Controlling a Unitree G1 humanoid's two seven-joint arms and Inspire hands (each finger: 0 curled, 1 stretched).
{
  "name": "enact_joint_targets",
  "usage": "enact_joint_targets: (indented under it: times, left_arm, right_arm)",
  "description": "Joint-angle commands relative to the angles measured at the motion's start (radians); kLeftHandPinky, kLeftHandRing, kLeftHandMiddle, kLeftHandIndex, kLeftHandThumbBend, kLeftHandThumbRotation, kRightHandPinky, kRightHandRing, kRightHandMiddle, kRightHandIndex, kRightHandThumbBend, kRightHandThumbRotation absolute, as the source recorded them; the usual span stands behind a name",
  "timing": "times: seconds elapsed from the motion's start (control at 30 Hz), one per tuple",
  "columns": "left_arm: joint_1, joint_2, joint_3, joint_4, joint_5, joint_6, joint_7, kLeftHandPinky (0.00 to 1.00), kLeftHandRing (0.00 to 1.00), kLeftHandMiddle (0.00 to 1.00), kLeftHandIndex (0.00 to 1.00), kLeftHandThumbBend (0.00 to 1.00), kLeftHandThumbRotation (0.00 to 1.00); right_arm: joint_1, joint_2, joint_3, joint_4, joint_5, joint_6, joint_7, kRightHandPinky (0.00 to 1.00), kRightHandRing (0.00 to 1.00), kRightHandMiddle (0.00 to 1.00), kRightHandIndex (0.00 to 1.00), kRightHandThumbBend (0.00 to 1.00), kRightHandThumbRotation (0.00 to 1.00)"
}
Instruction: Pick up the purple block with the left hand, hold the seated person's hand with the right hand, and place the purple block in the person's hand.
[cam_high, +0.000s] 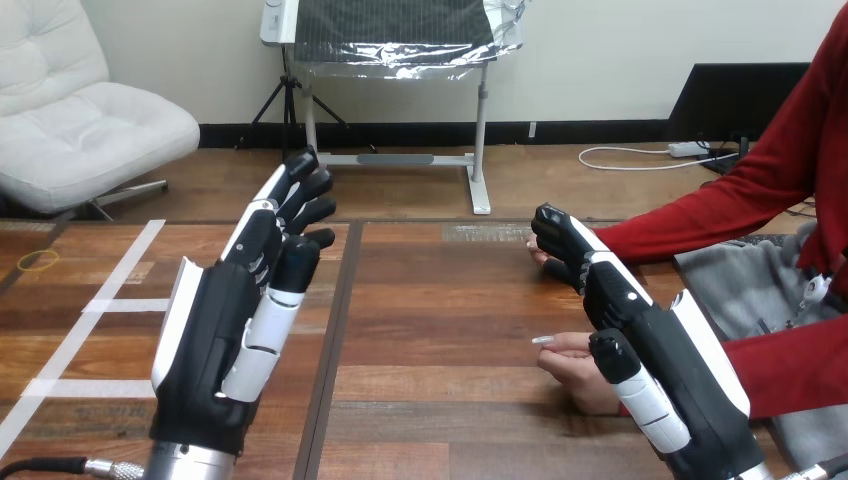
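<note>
Left robot hand (215, 330): left of centre, raised above the desk (440, 320), fingers straight and apart, holding nothing.
Right robot hand (660, 350): lower right, reaching toward frame centre; open, holding nothing.
Person's upper hand (537, 256): centre right, on the desk, partly hidden behind the right robot hand's tip.
Person's lower hand (572, 368): loosely curled on the desk, just beside the right robot hand.
White tape strips (110, 305), yellow ring (38, 260): left of frame.

The bench (440, 300) is viewed from a head-mounted camera, faced forward and down across it. The left hand (215, 330) and the right hand (650, 335) are caught near the lens, at the lower edge.
</note>
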Motion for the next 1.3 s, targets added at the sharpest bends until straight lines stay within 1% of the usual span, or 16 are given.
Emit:
enact_joint_targets:
  times: [0.0, 0.17, 0.23, 0.33, 0.47, 0.53, 0.57, 0.63, 0.73, 0.77, 0.87, 0.93, 1.0, 1.13, 1.23, 1.27]
  left_arm:
    - [-0.049, 0.007, 0.014, 0.007, 0.05, -0.012, 0.022, 0.76, 0.85, 0.87, 0.89, 0.69, 0.95]
    - [-0.082, 0.03, 0.027, 0.027, 0.058, -0.004, 0.015, 0.7, 0.85, 0.87, 0.88, 0.73, 0.94]
    - [-0.096, 0.037, 0.032, 0.038, 0.055, -0.001, 0.01, 0.69, 0.85, 0.87, 0.87, 0.74, 0.92]
    - [-0.129, 0.062, 0.045, 0.065, 0.059, -0.004, 0.0, 0.66, 0.84, 0.87, 0.85, 0.75, 0.89]
    - [-0.182, 0.098, 0.068, 0.108, 0.069, 0.014, -0.006, 0.65, 0.84, 0.86, 0.83, 0.75, 0.83]
    - [-0.202, 0.111, 0.077, 0.127, 0.073, 0.017, -0.008, 0.67, 0.85, 0.86, 0.83, 0.75, 0.8]
    - [-0.225, 0.124, 0.085, 0.154, 0.073, 0.013, -0.011, 0.67, 0.85, 0.86, 0.83, 0.75, 0.79]
    - [-0.25, 0.139, 0.093, 0.185, 0.072, 0.006, -0.014, 0.69, 0.85, 0.86, 0.83, 0.74, 0.76]
    - [-0.291, 0.166, 0.104, 0.223, 0.089, 0.023, -0.009, 0.71, 0.86, 0.87, 0.83, 0.74, 0.73]
    - [-0.312, 0.181, 0.109, 0.249, 0.101, 0.015, -0.005, 0.71, 0.86, 0.87, 0.83, 0.74, 0.72]
    - [-0.353, 0.209, 0.117, 0.301, 0.117, 0.003, -0.003, 0.71, 0.85, 0.87, 0.84, 0.68, 0.71]
    - [-0.373, 0.219, 0.121, 0.323, 0.117, 0.005, -0.006, 0.72, 0.85, 0.87, 0.85, 0.65, 0.7]
    - [-0.408, 0.236, 0.125, 0.369, 0.123, -0.004, -0.004, 0.73, 0.86, 0.88, 0.85, 0.64, 0.69]
    - [-0.464, 0.261, 0.126, 0.441, 0.141, -0.013, 0.009, 0.74, 0.85, 0.88, 0.85, 0.63, 0.68]
    - [-0.503, 0.279, 0.124, 0.486, 0.16, -0.004, 0.016, 0.74, 0.84, 0.87, 0.85, 0.63, 0.68]
    - [-0.521, 0.29, 0.121, 0.504, 0.177, 0.005, 0.02, 0.74, 0.84, 0.87, 0.85, 0.64, 0.69]
  right_arm:
    - [-0.045, -0.002, -0.012, -0.014, 0.015, -0.017, -0.001, 0.94, 0.96, 0.95, 0.95, 0.72, 1.0]
    - [-0.048, -0.004, -0.015, -0.019, 0.014, -0.009, -0.001, 0.93, 0.96, 0.95, 0.95, 0.72, 1.0]
    - [-0.049, -0.005, -0.015, -0.02, 0.015, -0.007, 0.0, 0.93, 0.96, 0.95, 0.95, 0.72, 1.0]
    - [-0.049, -0.007, -0.016, -0.023, 0.014, -0.002, 0.0, 0.93, 0.96, 0.95, 0.95, 0.72, 1.0]
    - [-0.05, -0.008, -0.016, -0.024, 0.015, -0.002, 0.002, 0.93, 0.96, 0.95, 0.95, 0.73, 1.0]
    - [-0.05, -0.009, -0.016, -0.024, 0.017, -0.002, 0.003, 0.93, 0.96, 0.95, 0.95, 0.73, 1.0]
    - [-0.051, -0.01, -0.016, -0.024, 0.017, -0.003, 0.004, 0.93, 0.96, 0.95, 0.95, 0.73, 1.0]
    - [-0.051, -0.011, -0.016, -0.024, 0.018, -0.004, 0.006, 0.93, 0.96, 0.95, 0.95, 0.73, 1.0]
    - [-0.051, -0.01, -0.016, -0.025, 0.016, -0.003, 0.005, 0.94, 0.96, 0.95, 0.95, 0.73, 1.0]
    - [-0.051, -0.01, -0.016, -0.025, 0.015, -0.005, 0.004, 0.94, 0.96, 0.95, 0.95, 0.73, 1.0]
    - [-0.052, -0.01, -0.017, -0.023, 0.014, -0.01, 0.004, 0.94, 0.96, 0.95, 0.95, 0.73, 1.0]
    - [-0.053, -0.009, -0.016, -0.021, 0.016, -0.013, 0.005, 0.93, 0.95, 0.94, 0.95, 0.73, 1.0]
    - [-0.054, -0.009, -0.015, -0.02, 0.02, -0.012, 0.007, 0.93, 0.95, 0.94, 0.95, 0.73, 1.0]
    - [-0.055, -0.009, -0.016, -0.02, 0.02, -0.012, 0.008, 0.93, 0.95, 0.94, 0.95, 0.73, 1.0]
    - [-0.054, -0.008, -0.015, -0.02, 0.019, -0.011, 0.007, 0.93, 0.95, 0.94, 0.95, 0.73, 1.0]
    - [-0.055, -0.009, -0.015, -0.021, 0.019, -0.009, 0.008, 0.93, 0.95, 0.94, 0.95, 0.73, 1.0]
